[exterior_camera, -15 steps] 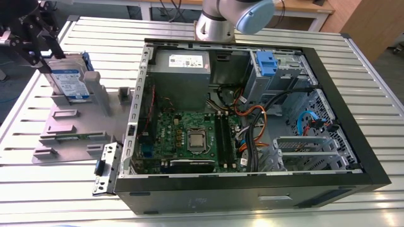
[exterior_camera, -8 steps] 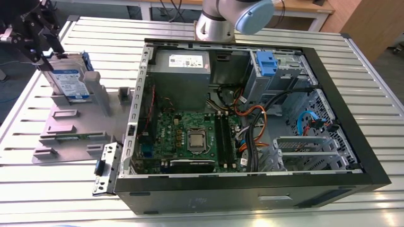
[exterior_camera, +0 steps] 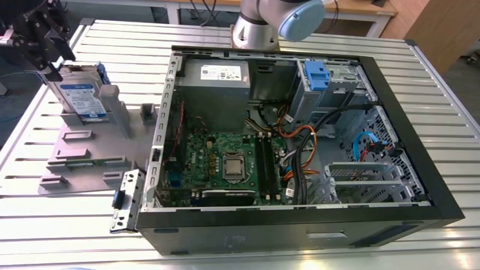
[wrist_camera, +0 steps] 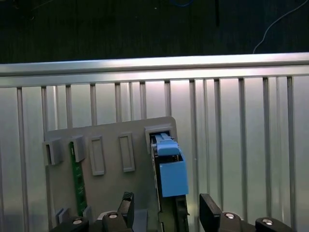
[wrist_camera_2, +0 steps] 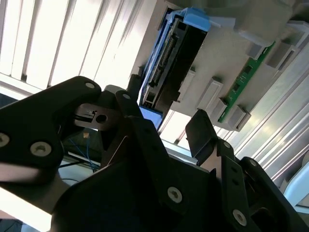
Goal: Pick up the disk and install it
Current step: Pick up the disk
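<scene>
Slatted tabletop [exterior_camera: 45,225]: disk [wrist_camera: 172,176] upright in fixture [wrist_camera: 111,135]; gripper [wrist_camera: 166,205] parted near it, holding nothing. Pickup approach; grasp needs square closure.

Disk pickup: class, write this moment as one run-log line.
stage: pickup | disk: upright in grey holder, not gripped | gripper: open, over disk | computer case: side open

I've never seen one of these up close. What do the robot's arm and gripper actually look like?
The arm is a smooth silver-grey tube with a rounded pale blue cap at its joint. The gripper is matt black: two flat-tipped fingers on chunky hinged links, dotted with small silver screw heads.
</scene>
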Robot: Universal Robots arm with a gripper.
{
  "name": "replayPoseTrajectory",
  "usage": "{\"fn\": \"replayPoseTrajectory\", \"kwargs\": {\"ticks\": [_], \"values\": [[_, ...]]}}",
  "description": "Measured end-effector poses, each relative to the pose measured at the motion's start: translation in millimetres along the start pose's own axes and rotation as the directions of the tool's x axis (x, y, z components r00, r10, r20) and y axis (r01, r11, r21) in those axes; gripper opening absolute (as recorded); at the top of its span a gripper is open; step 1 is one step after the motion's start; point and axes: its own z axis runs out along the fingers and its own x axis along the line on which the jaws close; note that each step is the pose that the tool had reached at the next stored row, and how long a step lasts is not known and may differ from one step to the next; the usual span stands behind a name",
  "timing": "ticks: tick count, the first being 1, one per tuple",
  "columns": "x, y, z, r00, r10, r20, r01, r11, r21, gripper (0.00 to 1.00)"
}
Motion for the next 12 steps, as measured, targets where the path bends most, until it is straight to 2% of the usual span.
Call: {"fn": "replayPoseTrajectory", "kwargs": {"ticks": [4,9,12], "values": [[-8.0,2.8,0.8,1.0,-0.002,0.0002,0.002,1.0,0.0002,0.65],[-8.0,7.9,1.4,0.9997,-0.026,0.0008,0.026,0.9997,-0.0004,0.65],[-7.9,10.6,1.8,0.9996,-0.027,0.0006,0.027,0.9996,-0.0005,0.65]]}}
